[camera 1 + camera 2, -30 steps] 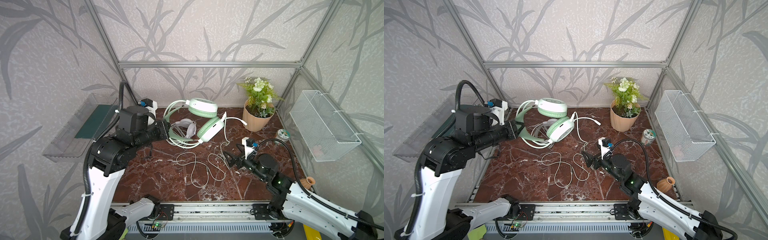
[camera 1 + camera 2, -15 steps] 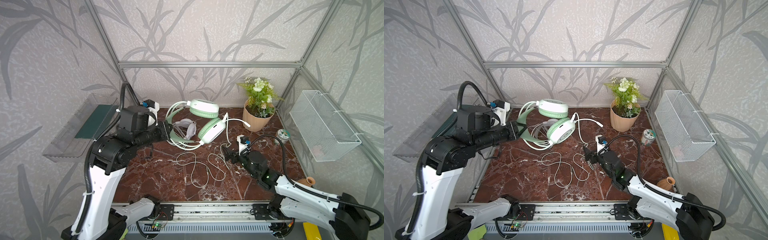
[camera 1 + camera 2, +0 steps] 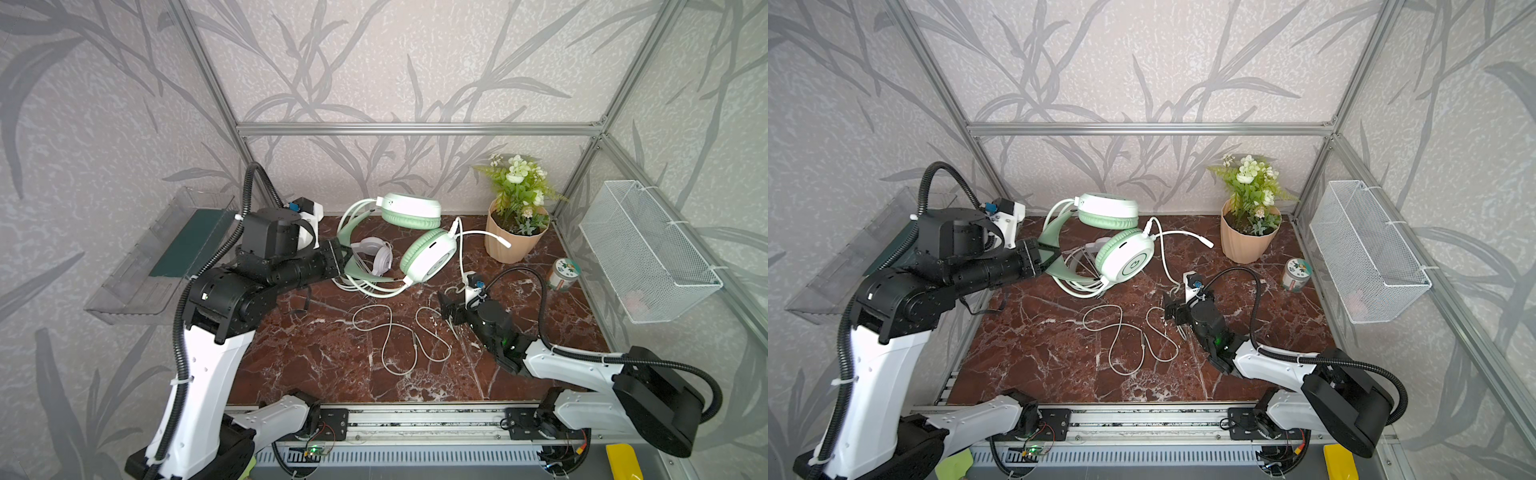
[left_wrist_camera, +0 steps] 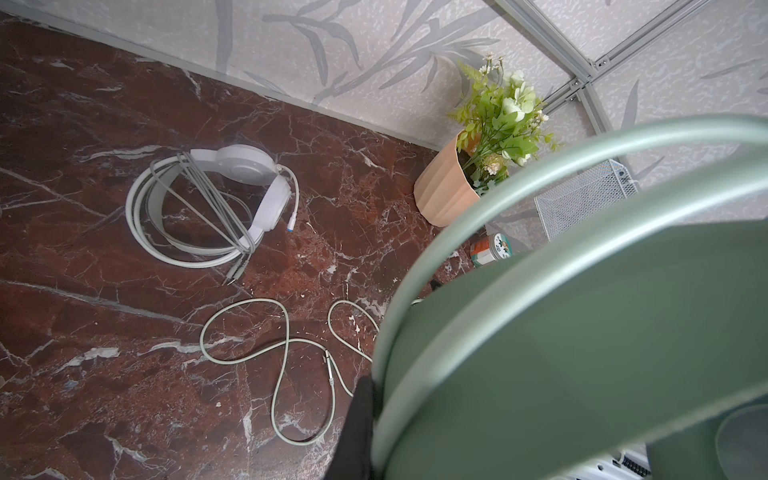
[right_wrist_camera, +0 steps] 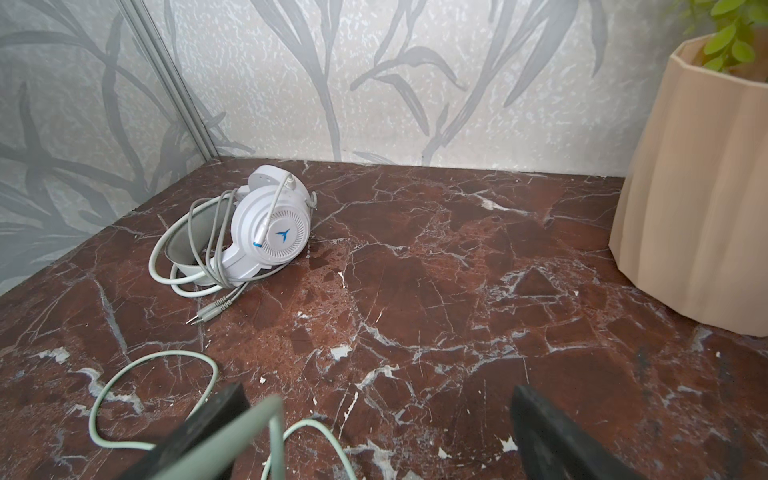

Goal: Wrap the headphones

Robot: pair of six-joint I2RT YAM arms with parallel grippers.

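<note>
We judge half done: the white headset lies on the worktop, cable wound round it. Our left jaws pinch the mint headset by its headband; its cable sprawls loose by our spread right jaws.

Green headset: mint green, white cups
White headset: white, blue mark
Table: dark red-brown, white veins
Flower pot: peach
Walls: pale grey, leaf pattern
Small jar: lid maybe green

On your marble table: a white headset at eleven o'clock, a loose cable at centre, a flower pot at two, and perhaps a jar at three.
</note>
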